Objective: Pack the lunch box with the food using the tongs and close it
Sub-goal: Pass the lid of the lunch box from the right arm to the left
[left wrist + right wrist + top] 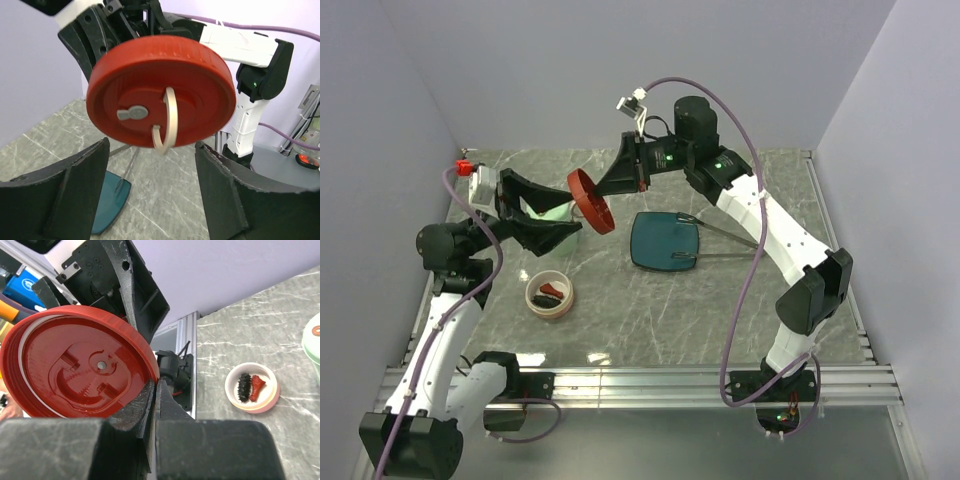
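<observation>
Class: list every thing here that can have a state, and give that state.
Dark-red lid, off the bowl, held tilted in the air.
Right gripper, shut on the lid's rim.
Left gripper, open, holding nothing.
Cream bowl, uncovered, two food pieces inside.
Mint-green pot, uncovered.
Teal plate, flat, no food on it.
Tongs, lying unheld, tips on the plate.

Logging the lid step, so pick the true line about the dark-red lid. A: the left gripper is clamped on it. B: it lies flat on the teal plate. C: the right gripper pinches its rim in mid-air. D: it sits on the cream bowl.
C: the right gripper is shut on the rim of the dark-red lid, off the table; the left gripper is open and the cream bowl uncovered.
</observation>
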You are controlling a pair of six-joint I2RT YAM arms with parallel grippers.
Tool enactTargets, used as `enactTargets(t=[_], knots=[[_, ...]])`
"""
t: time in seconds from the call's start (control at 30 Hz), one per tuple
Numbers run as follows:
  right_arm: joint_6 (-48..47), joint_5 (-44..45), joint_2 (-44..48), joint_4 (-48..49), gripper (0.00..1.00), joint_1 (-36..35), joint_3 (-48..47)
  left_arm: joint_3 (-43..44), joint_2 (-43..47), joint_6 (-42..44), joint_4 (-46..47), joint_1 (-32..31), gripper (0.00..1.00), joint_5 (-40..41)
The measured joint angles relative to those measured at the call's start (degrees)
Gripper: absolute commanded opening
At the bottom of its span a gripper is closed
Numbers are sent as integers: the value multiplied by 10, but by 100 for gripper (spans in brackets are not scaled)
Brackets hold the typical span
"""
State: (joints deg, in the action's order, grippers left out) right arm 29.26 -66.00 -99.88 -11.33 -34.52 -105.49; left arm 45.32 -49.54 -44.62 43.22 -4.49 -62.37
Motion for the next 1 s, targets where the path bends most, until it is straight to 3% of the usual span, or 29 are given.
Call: enactTargets(t=[0.1, 0.47, 0.6, 0.7, 0.73, 0.83, 1.0], knots=[[13, 1, 0, 11, 0, -5, 0, 15, -7, 2, -6, -3, 58, 3], [62, 5, 0, 67, 0, -16, 10, 36, -21, 9, -26, -14, 28, 8], [71, 12, 0, 80, 0, -17, 11, 43, -22, 15, -41, -16, 1, 8], [81, 20, 0, 83, 22, -16, 14, 54, -22, 23, -57, -16, 1, 7], [82, 22, 0, 82, 41, -16, 15, 57, -22, 26, -64, -16, 1, 7], [78, 24, 0, 77, 60, -10, 19, 72, -21, 59, -117, -16, 1, 10], [68, 24, 0, 56, 67, 30, 40, 146, -26, 205, -316, -16, 1, 45]])
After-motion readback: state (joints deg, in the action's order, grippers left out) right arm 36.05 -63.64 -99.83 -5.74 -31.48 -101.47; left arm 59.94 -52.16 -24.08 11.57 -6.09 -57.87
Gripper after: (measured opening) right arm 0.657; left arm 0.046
